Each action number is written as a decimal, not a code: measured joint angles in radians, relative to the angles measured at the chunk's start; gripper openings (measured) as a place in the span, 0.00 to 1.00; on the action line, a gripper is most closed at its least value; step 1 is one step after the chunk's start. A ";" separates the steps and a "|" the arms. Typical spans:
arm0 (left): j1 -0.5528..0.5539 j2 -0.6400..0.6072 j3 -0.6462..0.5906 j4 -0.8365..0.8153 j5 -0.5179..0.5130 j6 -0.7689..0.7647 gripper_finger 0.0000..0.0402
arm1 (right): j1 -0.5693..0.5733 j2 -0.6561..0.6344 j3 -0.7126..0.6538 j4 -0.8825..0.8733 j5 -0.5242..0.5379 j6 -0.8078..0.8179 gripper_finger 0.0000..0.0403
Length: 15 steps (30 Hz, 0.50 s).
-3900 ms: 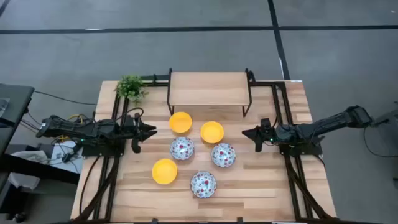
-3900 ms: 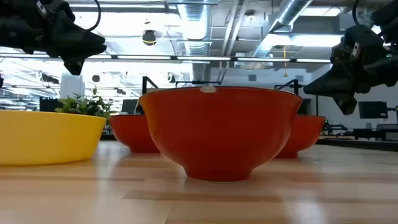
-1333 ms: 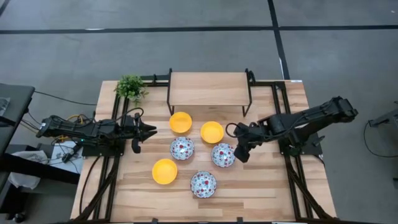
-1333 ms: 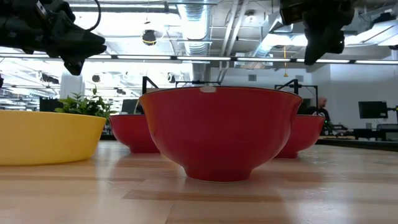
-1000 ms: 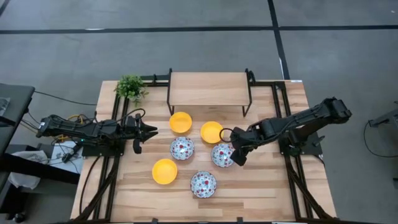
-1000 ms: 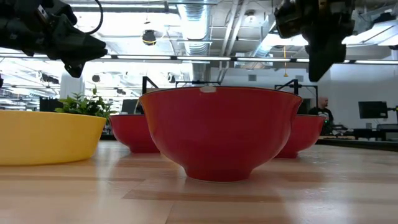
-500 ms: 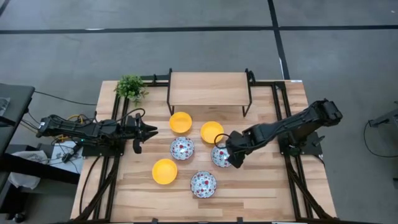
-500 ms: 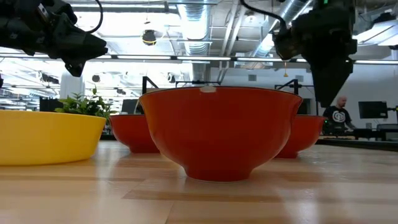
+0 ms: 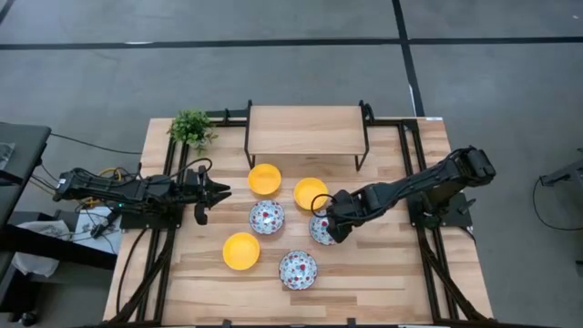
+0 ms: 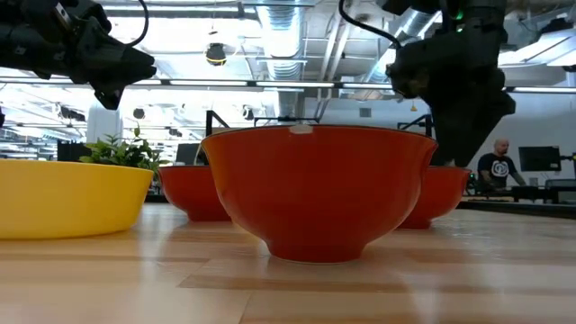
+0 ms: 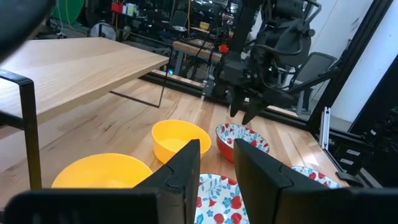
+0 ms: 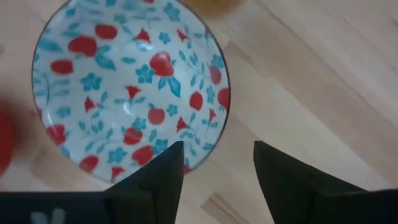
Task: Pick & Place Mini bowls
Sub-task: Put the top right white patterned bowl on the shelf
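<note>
Right wrist view showed the right gripper [image 12: 214, 165], fingers apart, straddling the near rim of the floral bowl [image 12: 127, 93] directly below; left gripper [image 9: 202, 191] waited farther off.

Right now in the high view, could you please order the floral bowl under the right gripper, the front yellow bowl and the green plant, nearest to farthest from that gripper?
1. Floral bowl, directly beneath the right gripper.
2. Front yellow bowl, front left.
3. Green plant, far back-left corner.

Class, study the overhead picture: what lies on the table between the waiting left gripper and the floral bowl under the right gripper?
In the high view, another floral bowl sits between the left gripper and the floral bowl beneath the right gripper.
</note>
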 joint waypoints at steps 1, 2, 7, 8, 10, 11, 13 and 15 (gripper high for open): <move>0.000 0.000 0.000 0.000 0.000 0.000 0.24 | 0.000 0.002 -0.001 -0.001 0.001 0.019 0.45; 0.000 0.000 0.000 0.002 0.000 0.000 0.24 | 0.001 0.002 -0.001 -0.001 0.001 0.042 0.46; 0.000 0.000 0.000 0.007 0.000 0.000 0.24 | 0.002 0.001 0.000 -0.016 0.034 0.144 0.48; 0.000 0.000 0.000 0.007 0.000 0.000 0.24 | 0.002 0.001 -0.002 -0.018 0.035 0.153 0.48; 0.000 0.000 0.000 0.007 0.000 0.000 0.24 | 0.002 0.001 -0.018 0.006 0.035 0.178 0.48; 0.000 0.000 0.000 0.007 0.000 0.000 0.24 | 0.002 0.001 -0.032 0.021 0.034 0.193 0.48; 0.000 0.000 0.000 0.007 0.000 0.000 0.24 | 0.003 -0.001 -0.061 0.045 0.034 0.221 0.48; 0.000 0.000 0.000 0.008 0.000 -0.002 0.24 | 0.002 -0.002 -0.087 0.076 0.025 0.248 0.47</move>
